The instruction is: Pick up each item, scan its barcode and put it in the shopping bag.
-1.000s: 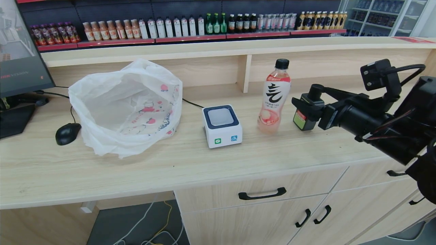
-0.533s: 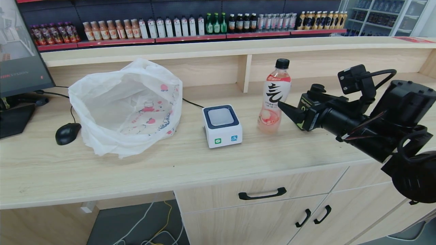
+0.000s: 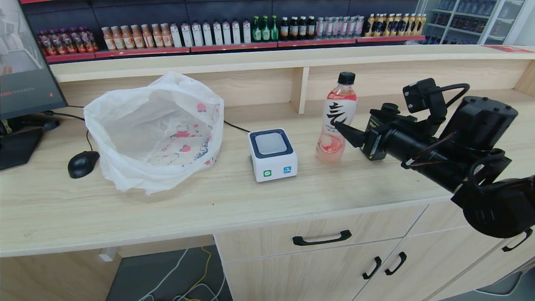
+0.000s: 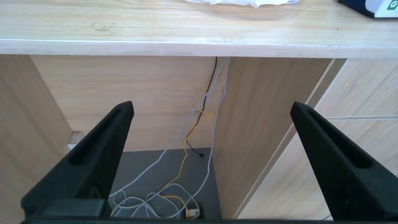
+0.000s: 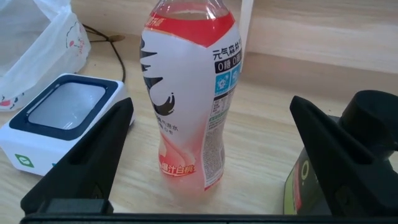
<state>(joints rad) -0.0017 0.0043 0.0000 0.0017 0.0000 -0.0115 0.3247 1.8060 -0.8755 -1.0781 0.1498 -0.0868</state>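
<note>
Plainly released on the right: right gripper [image 5: 211, 106] with fingers spread wide, level with the middle of the pink drink bottle [image 5: 186, 93], framing it in the right wrist view without clasping it; contact of the near fingertip with the label impossible to judge from the head view. Likewise released on the left: left gripper [image 4: 211, 109] with jaws wide apart, low down below the counter's front edge, facing the cabinet front and loose cables [image 4: 155, 202]. Open room on the counter [image 3: 209, 209] in front of the bottle, toward the front edge, and a bare stretch between bottle and scanner [image 3: 271, 154]; behind, hemmed by the raised back ledge and its upright divider [image 3: 299, 90]. Bottle upright on the counter, long axis vertical, black cap on top, printed label turned toward the right gripper. Just beside it on the robot's right, a small dark container [image 5: 373, 118] with a green label, close against the gripper's outer finger and partly hidden by it in the head view. To the bottle's left, the white scanner with its dark-rimmed window facing up; farther left, the shopping bag [image 3: 154, 129], white plastic, mouth gaping upward, slumped on the counter. Beyond the bag, a black mouse [image 3: 82, 164] and the corner of a monitor [image 3: 25, 62]. Rows of bottles [image 3: 250, 29] on the far wall shelf, well apart from the work.
</note>
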